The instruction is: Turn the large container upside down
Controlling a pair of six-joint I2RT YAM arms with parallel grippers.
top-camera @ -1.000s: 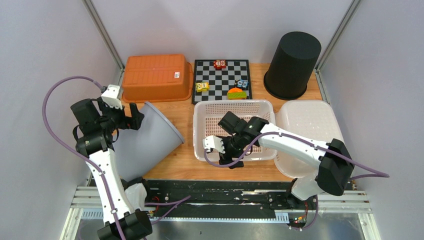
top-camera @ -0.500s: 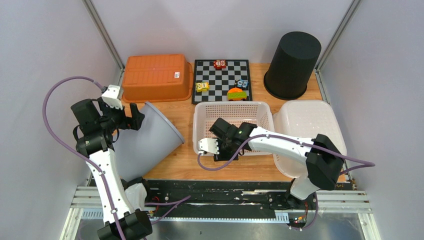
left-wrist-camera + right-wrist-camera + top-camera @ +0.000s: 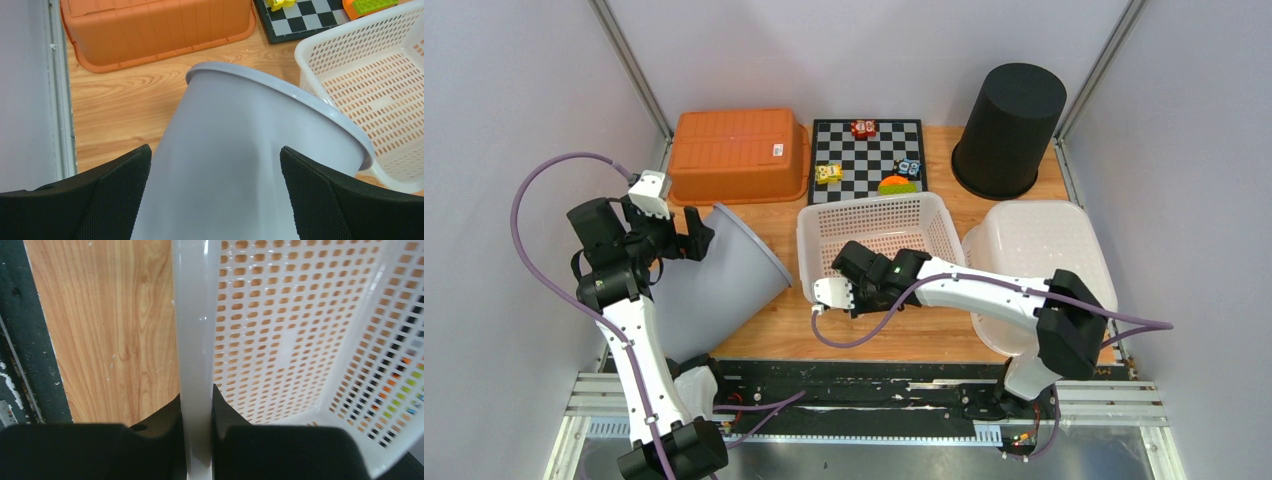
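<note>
The large container, a white perforated basket [image 3: 894, 230], stands open side up at the table's middle, skewed and with its near-left part raised a little. My right gripper [image 3: 856, 292] is shut on its near-left rim [image 3: 192, 315]; in the right wrist view the gripper [image 3: 196, 395] has the white rim strip pinched between both black fingers. A grey bucket [image 3: 724, 270] lies tipped at the left, mouth towards the basket. My left gripper [image 3: 696, 235] is open, and its gripper [image 3: 215, 150] fingers hover over the grey bucket [image 3: 235, 130].
An upturned orange tub [image 3: 739, 153] sits at the back left. A chessboard [image 3: 869, 160] with small toys lies behind the basket. An upturned black bin [image 3: 1007, 130] is at the back right. A white tub [image 3: 1044, 265] sits right of the basket. A black rail [image 3: 864, 378] runs along the near edge.
My right gripper has closed on the basket's near-left rim and dragged the basket left, turning and tipping it. The left arm and grey bucket have not moved.
</note>
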